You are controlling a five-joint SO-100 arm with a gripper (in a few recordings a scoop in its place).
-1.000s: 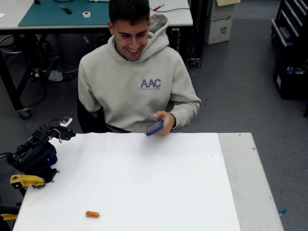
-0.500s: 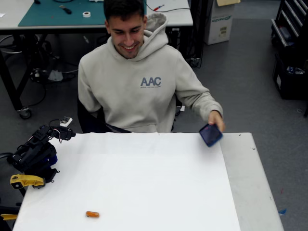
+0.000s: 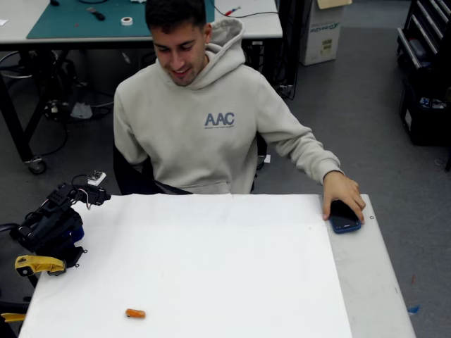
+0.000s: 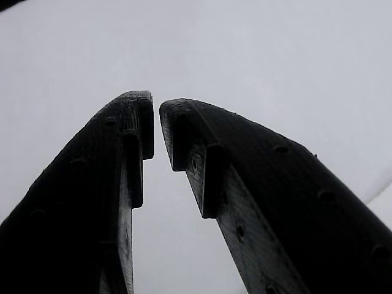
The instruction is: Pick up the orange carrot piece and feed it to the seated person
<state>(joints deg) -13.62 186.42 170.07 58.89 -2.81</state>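
The orange carrot piece [image 3: 135, 313] lies on the white table [image 3: 211, 267] near its front left edge. The seated person [image 3: 204, 120], in a beige "AAC" hoodie, sits behind the table's far edge and looks down. My black arm is folded up off the table's left side, and its gripper [image 3: 101, 196] is at the far left corner, well away from the carrot. In the wrist view the gripper [image 4: 157, 116] has its two black fingers almost touching at the tips, with nothing between them, over plain white surface.
The person's hand rests on a dark blue phone [image 3: 344, 217] on the grey strip at the table's right. A yellow part [image 3: 39, 265] of the robot base sits at the left edge. A workbench [image 3: 84, 17] stands behind.
The person's hand carried the phone from the chest out to the right and laid it on the table's grey strip. The arm and the carrot have not moved.
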